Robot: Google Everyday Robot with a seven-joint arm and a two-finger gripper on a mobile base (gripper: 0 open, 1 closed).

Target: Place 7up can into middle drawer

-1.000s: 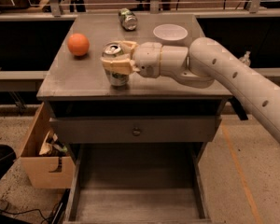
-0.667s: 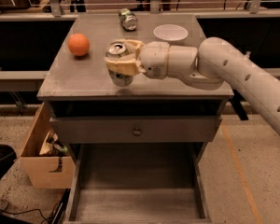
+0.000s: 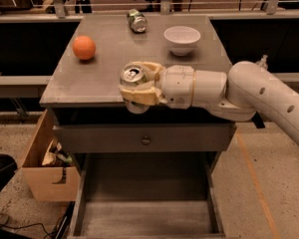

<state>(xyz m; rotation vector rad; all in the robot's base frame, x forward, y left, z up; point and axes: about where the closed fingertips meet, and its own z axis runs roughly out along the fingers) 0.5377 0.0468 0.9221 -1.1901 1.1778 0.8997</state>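
Observation:
The 7up can (image 3: 133,76) is upright, its shiny pull-tab top showing, and held off the cabinet top at its front edge. My gripper (image 3: 138,87) is shut on the can, with tan fingers (image 3: 139,95) wrapped around its sides; most of the label is hidden. The white arm reaches in from the right. The middle drawer (image 3: 144,217) stands pulled open below, with a flat bare floor and low side walls. The can hangs above the closed top drawer front (image 3: 145,138), a little behind the open drawer's floor.
On the cabinet top (image 3: 89,78) sit an orange ball (image 3: 83,48), a white bowl (image 3: 182,39) and a darker can on its side (image 3: 137,20). A cardboard box (image 3: 45,163) of clutter stands on the floor at left.
My gripper has carried the can toward the front edge of the cabinet top and a little to the right; the can now overhangs the edge.

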